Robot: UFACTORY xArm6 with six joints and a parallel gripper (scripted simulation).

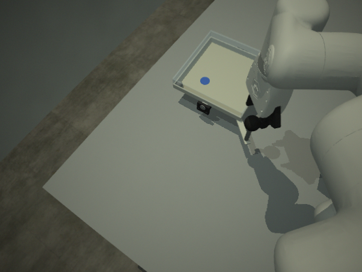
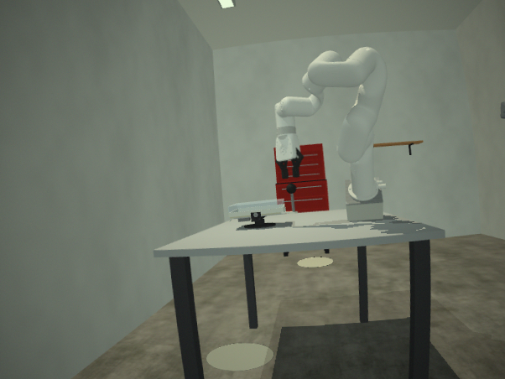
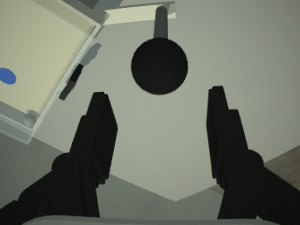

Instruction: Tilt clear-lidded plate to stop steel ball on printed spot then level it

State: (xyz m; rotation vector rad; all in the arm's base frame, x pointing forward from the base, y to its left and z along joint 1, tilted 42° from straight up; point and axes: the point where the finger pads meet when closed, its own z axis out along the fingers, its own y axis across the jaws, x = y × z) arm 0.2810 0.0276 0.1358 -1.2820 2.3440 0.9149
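Observation:
The square clear-lidded plate [image 1: 193,57] [image 2: 256,207] [image 3: 47,35] sits on a black pivot [image 1: 203,107] [image 2: 258,218] on the grey table [image 1: 144,168]. A blue printed spot [image 1: 205,80] [image 3: 5,75] lies on its cream floor. The steel ball [image 1: 179,83] rests in a corner of the plate, well away from the spot. A tab on the plate's edge carries a stem with a black knob [image 1: 251,123] [image 2: 291,189] [image 3: 158,67]. My gripper [image 2: 292,169] [image 3: 159,107] hangs right above the knob. Its fingers are open wider than the knob and hold nothing.
The arm's base [image 2: 365,210] stands on the table to the right of the plate. A red drawer cabinet [image 2: 312,173] and a wall shelf [image 2: 396,143] are beyond the table. The table's edge [image 1: 90,228] runs along the near side.

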